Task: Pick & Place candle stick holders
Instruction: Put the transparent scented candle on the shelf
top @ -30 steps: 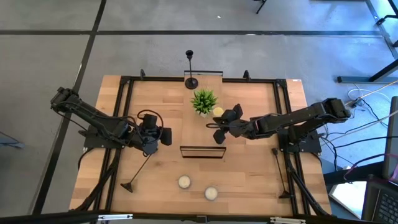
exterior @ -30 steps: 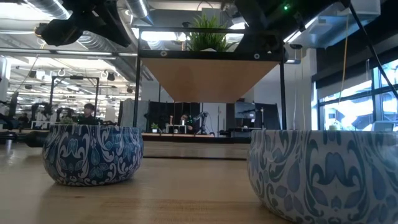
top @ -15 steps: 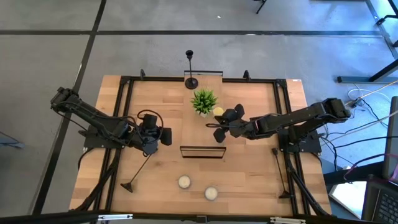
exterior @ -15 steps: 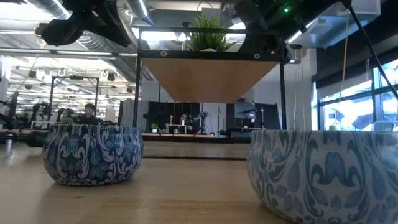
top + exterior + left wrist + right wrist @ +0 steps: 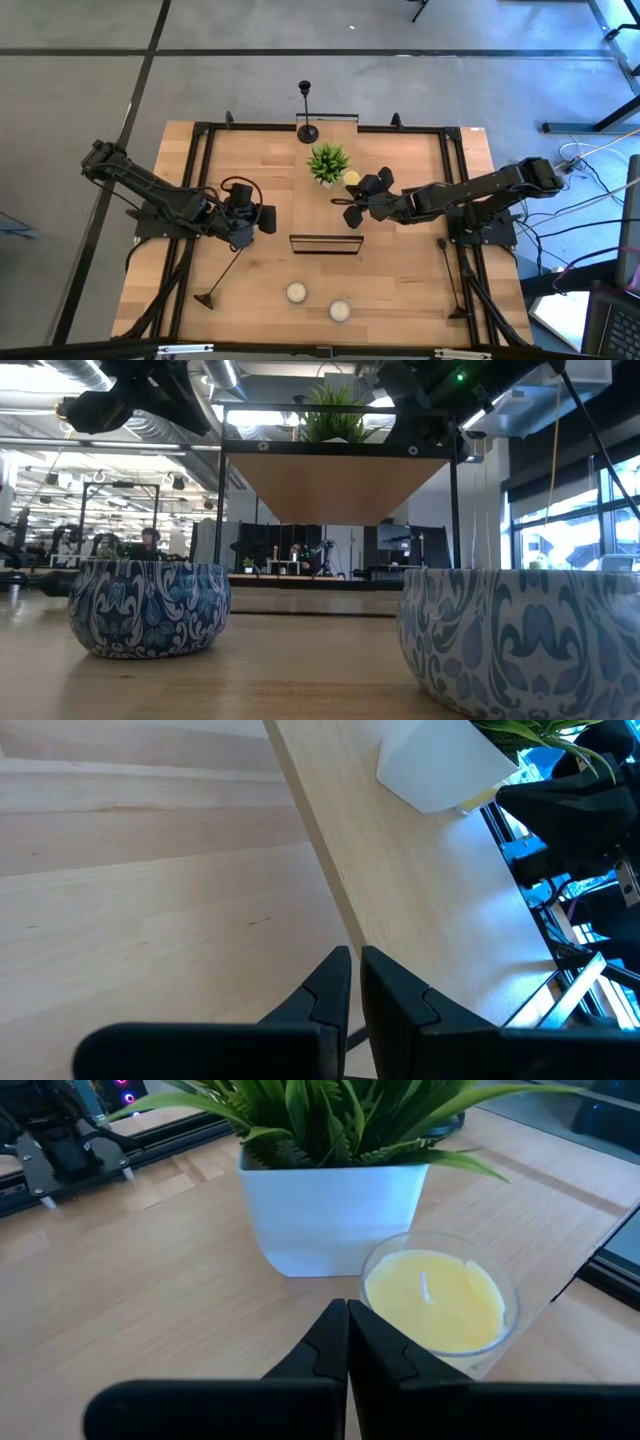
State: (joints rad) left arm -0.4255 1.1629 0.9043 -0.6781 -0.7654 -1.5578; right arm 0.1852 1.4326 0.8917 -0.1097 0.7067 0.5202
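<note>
One candle stick holder (image 5: 306, 128) stands upright on its round base at the table's far edge. A second candle stick holder (image 5: 226, 273) lies on the table from beneath my left gripper (image 5: 250, 235) toward the near left, ending in its round base (image 5: 208, 298). My left gripper (image 5: 355, 980) is shut above its thin rod and holds nothing. My right gripper (image 5: 358, 196) is shut and holds nothing. It hovers just short of a yellow candle (image 5: 436, 1300) and the white pot of a green plant (image 5: 330, 1215). The holder's thin rod (image 5: 352, 1038) is below my left gripper, not between its two fingers. The rod lies flat toward the near left, apart from the fingers.
Two white candles in blue patterned tins (image 5: 296, 292) (image 5: 340, 310) stand near the front edge and fill the low view (image 5: 150, 605) (image 5: 520, 645). A black rectangular frame (image 5: 325, 244) stands mid-table between the grippers. A thin dark rod (image 5: 452, 280) lies by the right arm's base.
</note>
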